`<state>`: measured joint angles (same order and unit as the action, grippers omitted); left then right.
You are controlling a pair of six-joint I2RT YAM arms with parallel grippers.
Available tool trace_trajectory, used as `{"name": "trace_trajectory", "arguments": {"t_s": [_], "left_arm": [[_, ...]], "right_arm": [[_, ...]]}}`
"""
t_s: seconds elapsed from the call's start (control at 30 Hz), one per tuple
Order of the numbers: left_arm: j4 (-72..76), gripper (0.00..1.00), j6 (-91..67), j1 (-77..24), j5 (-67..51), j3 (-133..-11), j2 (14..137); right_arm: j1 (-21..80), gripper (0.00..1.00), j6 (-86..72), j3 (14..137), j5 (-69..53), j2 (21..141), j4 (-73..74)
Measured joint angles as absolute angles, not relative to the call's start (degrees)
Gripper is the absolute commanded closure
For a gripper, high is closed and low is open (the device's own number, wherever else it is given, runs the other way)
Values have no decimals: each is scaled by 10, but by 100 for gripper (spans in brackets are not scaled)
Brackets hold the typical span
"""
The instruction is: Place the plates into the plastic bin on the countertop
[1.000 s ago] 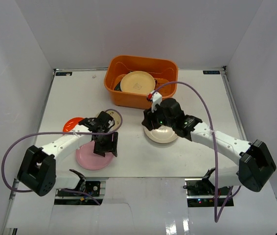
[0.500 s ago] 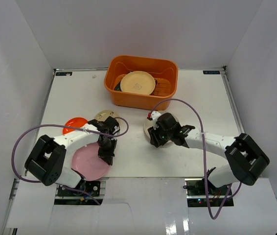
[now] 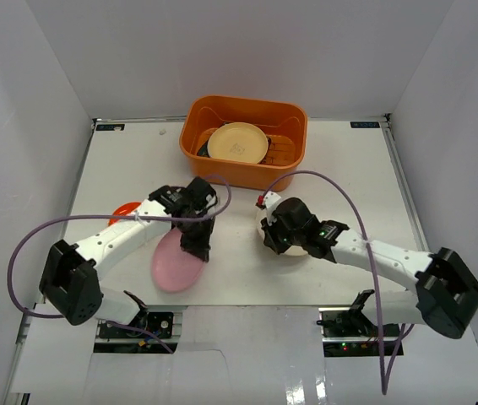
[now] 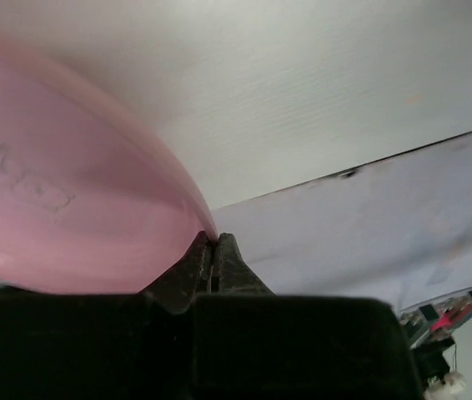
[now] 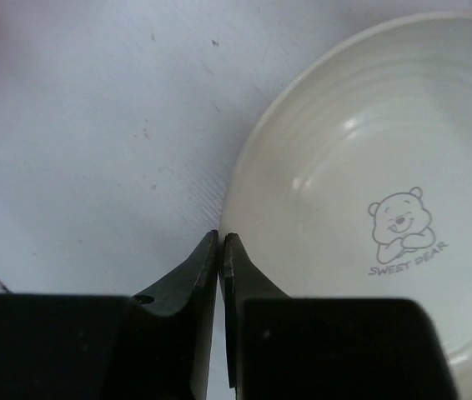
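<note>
Pink plate (image 3: pixel 174 263) was nearest, near-left on the countertop (image 3: pixel 340 169). It was tilted steeply and hung from the left gripper (image 4: pixel 212 242), whose jaws were clamped tight on its thin rim. Just right and slightly farther, the cream plate (image 5: pixel 361 208) w/ a bear print was tilted too. The right gripper (image 5: pixel 221 237) was closed on its rim, one finger outside the dish and one inside. Farther left, an orange-red plate (image 3: pixel 119 209) was partly hidden by the left arm, untouched. At the far edge, approx. ctr, stood the plastic bin (image 3: pixel 222 175) w/ a tan plate (image 3: pixel 237 142) & sth dark beside it already in.

Step in hand, as I read it: both arms had their grabs, carry to the bin due next. Doing it well:
- Edge pinches let a plate swing or slip, so lift slow & keep wrists steady.
- Clear the bin's near wall before going over.
- Set down low on the stack, don't drop.
- Prob. one arm at a time, since two over the bin risks a clash.
</note>
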<state>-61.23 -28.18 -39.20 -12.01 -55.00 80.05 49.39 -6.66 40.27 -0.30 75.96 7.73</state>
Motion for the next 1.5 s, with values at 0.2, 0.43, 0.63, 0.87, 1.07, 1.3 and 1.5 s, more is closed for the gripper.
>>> {"name": "trace_trajectory", "arguments": {"t_s": [0.2, 0.43, 0.63, 0.87, 1.07, 1.3, 1.5], "left_arm": [[-609, 100, -281, -395, -84, -874, 810], [-583, 100, -244, -397, -26, -1175, 918], [-561, 100, -181, -399, 39, -1407, 1124], [-479, 100, -122, -389, 71, -1400, 1256], [-432, 100, -88, -374, 71, -1401, 1328], [-398, 36, -59, -365, 75, -1392, 1364], [-370, 9, -53, -364, 66, -1386, 1348]], "right_arm": [[500, 92, -91, 403, 11, 622, 113], [500, 92, -114, 387, 45, 570, 147], [500, 92, -129, 358, 50, 555, 173], [501, 92, -147, 355, 39, 527, 178], [502, 92, -155, 344, 43, 513, 182], [503, 92, -156, 358, 69, 500, 197], [503, 92, -145, 437, 103, 519, 210]]}}
